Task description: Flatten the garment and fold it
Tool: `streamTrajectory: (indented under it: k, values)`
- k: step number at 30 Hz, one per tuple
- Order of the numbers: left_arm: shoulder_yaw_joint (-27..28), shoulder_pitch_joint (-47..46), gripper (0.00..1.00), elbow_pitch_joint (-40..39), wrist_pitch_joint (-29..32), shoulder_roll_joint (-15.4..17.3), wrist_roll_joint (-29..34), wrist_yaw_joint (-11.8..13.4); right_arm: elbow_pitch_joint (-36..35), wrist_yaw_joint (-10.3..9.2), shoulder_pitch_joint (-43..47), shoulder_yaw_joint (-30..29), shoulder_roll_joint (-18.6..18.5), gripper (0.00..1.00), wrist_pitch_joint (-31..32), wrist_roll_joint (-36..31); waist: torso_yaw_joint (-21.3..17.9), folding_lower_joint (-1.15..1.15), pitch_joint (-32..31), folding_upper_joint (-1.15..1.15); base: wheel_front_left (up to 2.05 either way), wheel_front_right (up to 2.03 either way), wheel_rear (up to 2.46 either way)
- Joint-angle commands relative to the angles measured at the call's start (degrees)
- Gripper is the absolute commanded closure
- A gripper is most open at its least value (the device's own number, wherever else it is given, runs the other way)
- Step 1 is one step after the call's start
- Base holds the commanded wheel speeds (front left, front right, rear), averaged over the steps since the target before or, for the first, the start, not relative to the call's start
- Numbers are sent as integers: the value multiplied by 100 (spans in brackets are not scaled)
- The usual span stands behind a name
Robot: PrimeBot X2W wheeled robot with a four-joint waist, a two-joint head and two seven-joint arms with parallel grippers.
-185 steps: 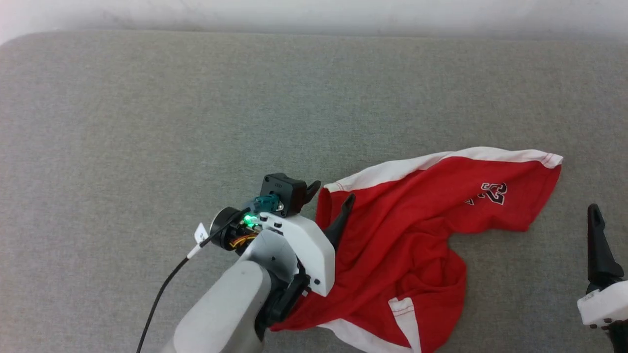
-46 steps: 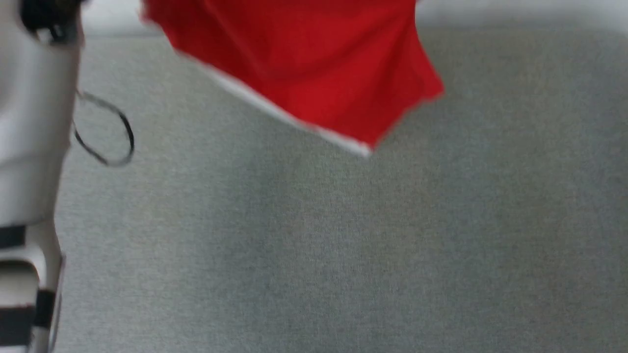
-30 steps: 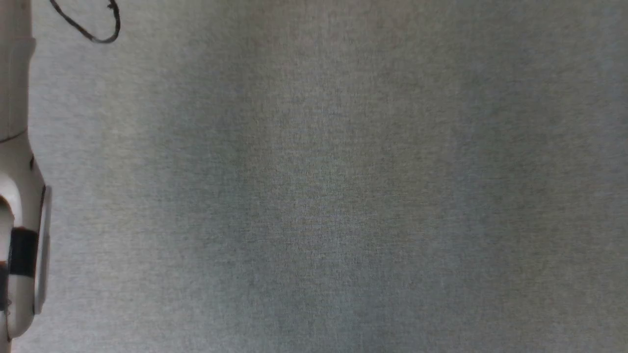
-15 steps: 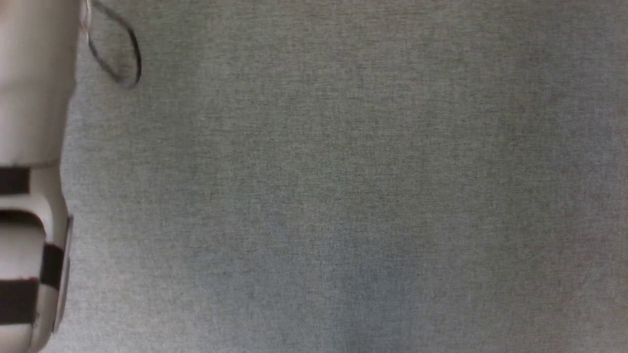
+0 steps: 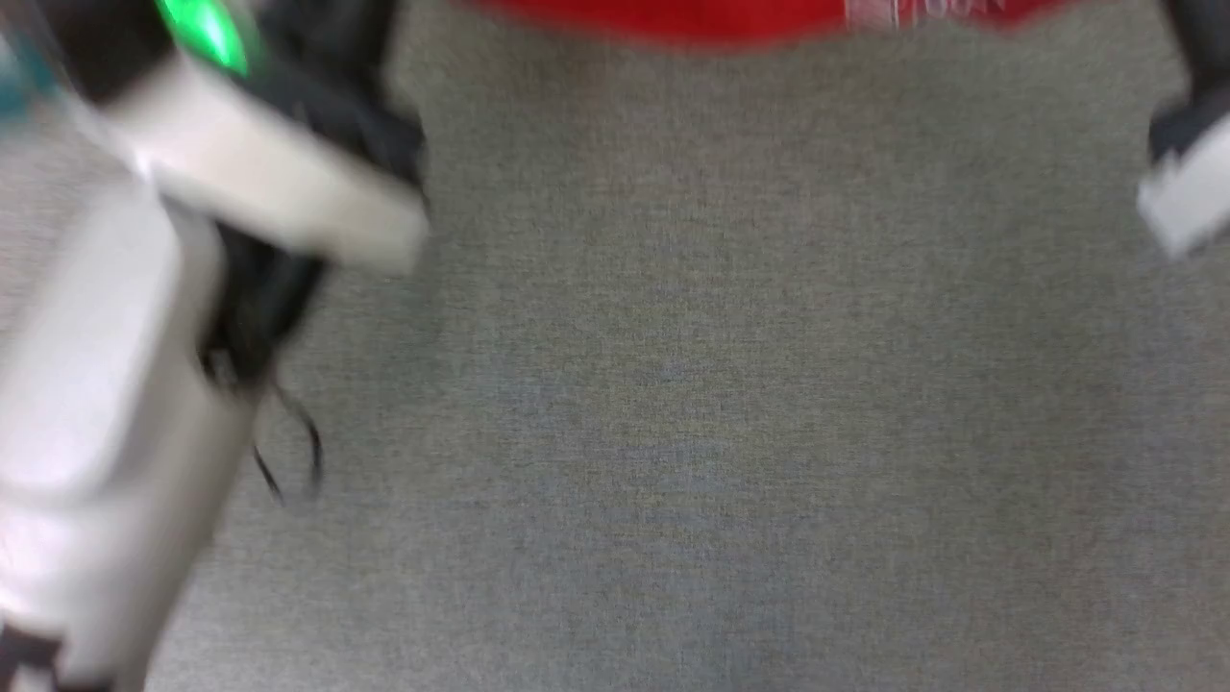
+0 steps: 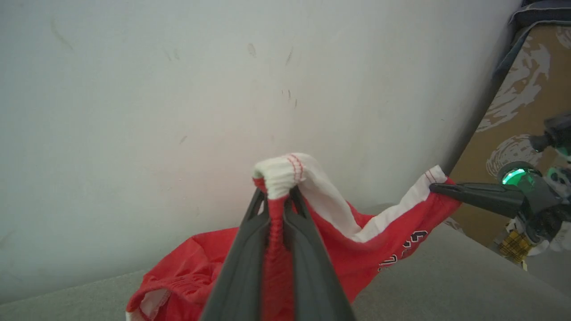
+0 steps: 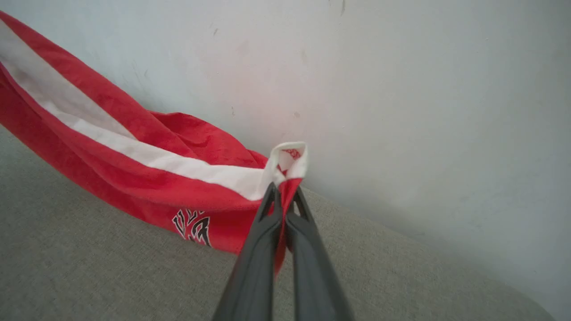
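Shorts (image 6: pixel 192 267), one red pair, and we've got them up against the one pale wall (image 6: pixel 134 89), slack middle sagging low over the one grey padded surface (image 7: pixel 89 267). Two grippers are on them. The left gripper (image 6: pixel 275 198) is clamped on a bunched, white-trimmed corner, and the right gripper (image 7: pixel 283 192) is pinched tight on another white hem corner. We count one dark print (image 7: pixel 192 226), outlined in white, near the right-hand end.
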Motion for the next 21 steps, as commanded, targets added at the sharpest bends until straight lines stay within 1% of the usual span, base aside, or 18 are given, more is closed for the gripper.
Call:
streamTrajectory:
  k: [1, 5, 8, 10, 13, 15, 18, 21]
  values:
    - [-98, 424, 100, -297, -88, 103, 86, 54, -243, -12, 449, -189, 88, 100, 44, 4, 81, 2, -405, 0, 0, 0, 0]
    - [-443, 1448, 100, -808, -384, 322, 519, 205, -730, -12, 1597, -591, 362, 100, 119, -18, 126, 2, -693, 0, 0, 0, 0]
    - [-636, 2139, 100, -905, -596, 320, 762, 386, -937, -12, 2340, -784, 604, 100, 134, 18, 143, 2, -933, 0, 0, 0, 0]
    - [-661, 2573, 100, -901, -696, 233, 822, 560, -1017, -12, 2786, -883, 724, 100, 135, 68, 156, 2, -1089, 0, 0, 0, 0]
    - [-708, 3161, 100, -855, -770, 155, 949, 734, -1090, -12, 3420, -1061, 890, 100, 123, 97, 178, 2, -1329, 0, 0, 0, 0]
    - [-758, 3512, 100, -811, -790, 144, 1018, 756, -1132, -12, 3814, -1111, 975, 100, 135, 147, 182, 2, -1478, 0, 0, 0, 0]
    - [-783, 3979, 100, -779, -804, 74, 1088, 811, -1178, -12, 4405, -1099, 981, 100, 160, 262, 203, 2, -1703, 0, 0, 0, 0]
    - [-694, 4386, 100, -817, -807, -22, 1056, 841, -1196, -12, 4923, -1132, 967, 100, 178, 354, 215, 2, -1893, 0, 0, 0, 0]
